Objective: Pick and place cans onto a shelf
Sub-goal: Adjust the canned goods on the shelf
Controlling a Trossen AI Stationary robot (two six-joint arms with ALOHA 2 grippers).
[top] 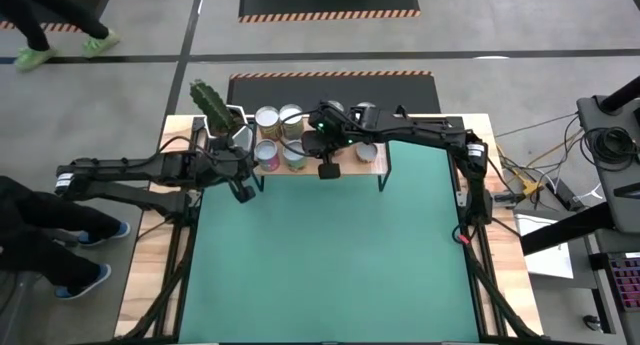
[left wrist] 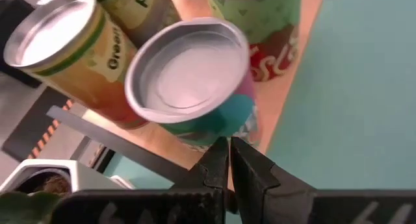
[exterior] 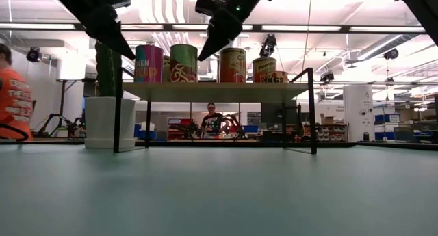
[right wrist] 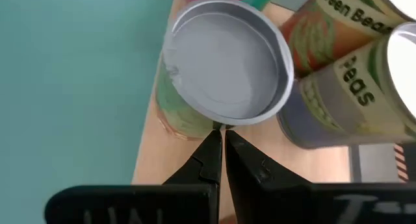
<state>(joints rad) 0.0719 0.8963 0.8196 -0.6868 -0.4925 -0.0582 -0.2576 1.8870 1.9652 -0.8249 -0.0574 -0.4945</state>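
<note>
**Both arms bare-fingered above a crowded shelf**

While the green mat (top: pixel 330 255) lies bare in front, all the action sits at the far edge of the table, and I'll walk it from the left. First comes the cactus pot (exterior: pixel 100 122) at the corner of the shelf (exterior: pixel 212 92). Next to it the left gripper (top: pixel 243 192) hangs just off the shelf's left front corner, its fingers (left wrist: pixel 218 162) pressed together on nothing, with the pink-and-teal can (left wrist: pixel 195 87) right beneath its wrist camera. Four cans (top: pixel 279 135) cluster two-by-two on the left half of the board, nearly touching. Moving right, the right gripper (top: pixel 327 169) hovers above the board just beside that cluster, jaws likewise closed with nothing between them, over the green-labelled can (right wrist: pixel 224 68). Further right, more cans (top: pixel 366 151) stand under the right arm, partly hidden by it.

From where I stand, every can I can see is already up on the shelf, so the job looks close to finished. The risk now is in pulling away: both grippers sit low and close to tightly packed tins. A sideways swing by either arm could clip a rim and topple a can into its neighbours or off the front edge. Lifting straight up first seems safer.
</note>
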